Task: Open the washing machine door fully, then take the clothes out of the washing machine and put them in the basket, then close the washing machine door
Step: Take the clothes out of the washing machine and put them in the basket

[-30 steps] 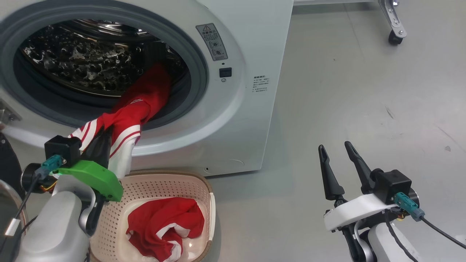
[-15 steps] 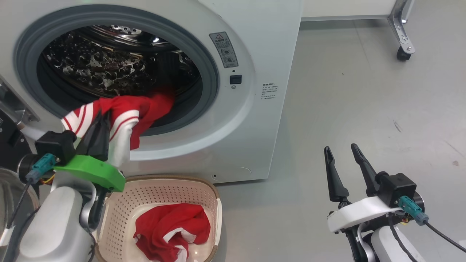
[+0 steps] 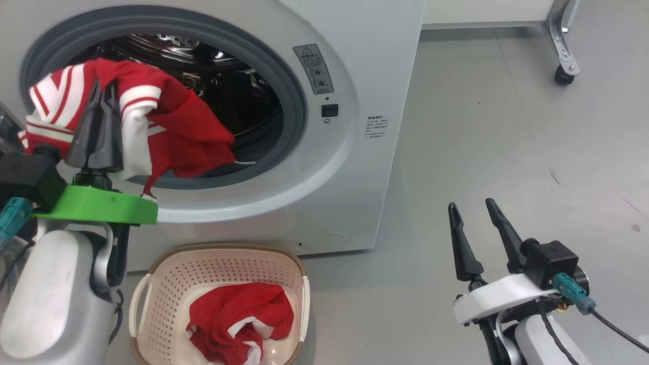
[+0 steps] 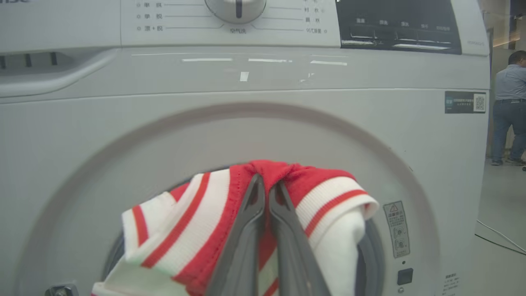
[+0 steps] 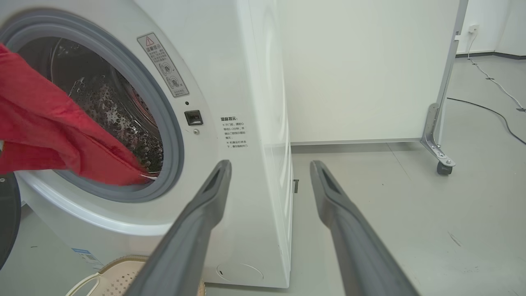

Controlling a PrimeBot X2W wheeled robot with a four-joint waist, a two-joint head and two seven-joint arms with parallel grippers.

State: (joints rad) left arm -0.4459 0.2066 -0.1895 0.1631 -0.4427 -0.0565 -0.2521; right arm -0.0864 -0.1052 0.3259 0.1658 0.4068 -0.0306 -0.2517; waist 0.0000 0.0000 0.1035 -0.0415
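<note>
Two garments, red with white stripes, show in the head view. The first garment (image 3: 192, 132) is clamped in the left gripper (image 3: 101, 91), whose fingers are pressed together on a red fold. It is lifted in front of the washer's (image 3: 365, 50) open mouth, and its loose red end hangs across the drum (image 3: 177, 43) opening. The second garment (image 3: 238, 314) lies crumpled in the basket (image 3: 218, 271), which stands on the floor (image 3: 507, 126) just below the washer's front, beside the left forearm. The right gripper (image 3: 470, 204) hovers low at the right, well apart from the washer, with its fingers spread and only bare floor between them. From the left wrist, the two dark fingers meet tightly on a red fold of the first garment, and striped cuffs spill to either side. Behind them are the washer's front panel and dial (image 4: 235, 8), and a person (image 4: 509, 107) stands at the far right. From the right wrist, the spread fingers frame the washer's corner. The first garment's red end hangs at the left and reaches down to the grey seal (image 5: 174, 135); whether it touches is unclear. The basket's rim peeks in at the bottom left, and a castor (image 5: 443, 168) sits to the right.
</note>
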